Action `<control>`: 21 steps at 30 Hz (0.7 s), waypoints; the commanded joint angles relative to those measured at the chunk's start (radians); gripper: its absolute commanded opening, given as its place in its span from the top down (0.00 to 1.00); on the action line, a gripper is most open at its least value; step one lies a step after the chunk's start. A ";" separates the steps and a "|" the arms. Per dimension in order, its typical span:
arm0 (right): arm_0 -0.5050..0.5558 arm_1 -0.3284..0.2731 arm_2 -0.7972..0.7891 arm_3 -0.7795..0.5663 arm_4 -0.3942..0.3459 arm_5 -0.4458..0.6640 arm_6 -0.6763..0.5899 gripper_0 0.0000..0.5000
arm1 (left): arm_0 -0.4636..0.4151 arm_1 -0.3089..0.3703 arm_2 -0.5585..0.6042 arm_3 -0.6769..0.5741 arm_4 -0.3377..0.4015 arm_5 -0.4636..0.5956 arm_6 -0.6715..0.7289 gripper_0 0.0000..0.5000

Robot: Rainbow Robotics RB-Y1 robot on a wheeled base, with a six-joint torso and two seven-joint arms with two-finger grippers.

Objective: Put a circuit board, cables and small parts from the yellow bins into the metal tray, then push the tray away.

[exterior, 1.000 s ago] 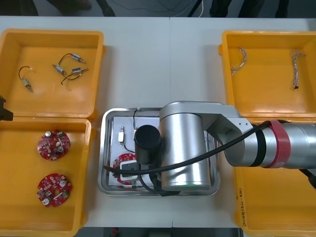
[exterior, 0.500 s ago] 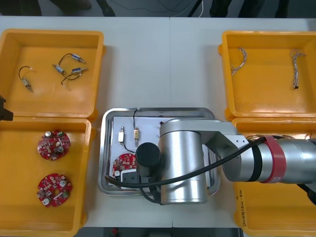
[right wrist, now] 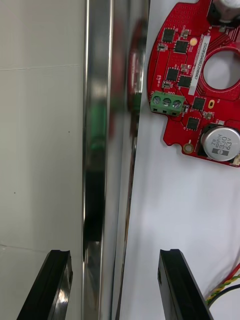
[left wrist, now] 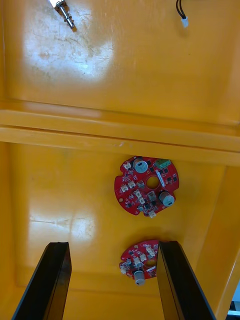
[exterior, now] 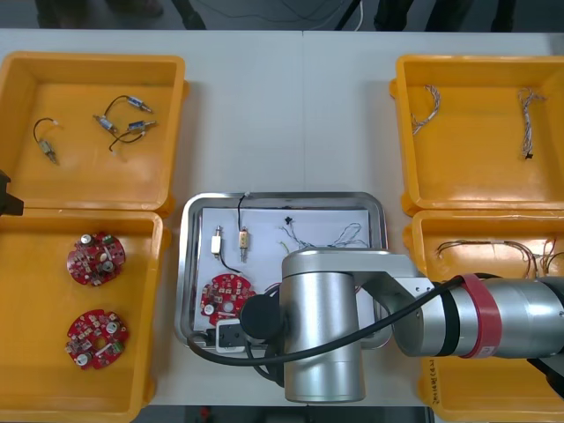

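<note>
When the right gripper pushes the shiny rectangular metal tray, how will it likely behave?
The metal tray probably slides stiffly on the smooth light table. Pushed at the rim the open right gripper straddles, seemingly near its middle, it may barely swivel. The loose round red circuit board and thin cables could shift inside. The left gripper hangs over a yellow bin.

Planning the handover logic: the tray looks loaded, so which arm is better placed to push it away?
Right. The right end effector, open, straddles the near rim of the metal tray, which holds a circuit board and cables. The left end effector hangs open over the yellow bins.
</note>
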 commanded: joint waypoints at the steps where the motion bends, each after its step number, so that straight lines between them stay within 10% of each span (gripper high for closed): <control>1: 0.016 0.035 0.031 -0.008 0.019 0.005 -0.038 0.00 | 0.018 0.047 0.032 -0.030 0.004 0.006 -0.085 0.00; 21: 0.039 0.073 0.083 0.009 0.108 0.007 -0.103 0.00 | 0.018 0.047 0.032 -0.030 0.004 0.006 -0.085 0.00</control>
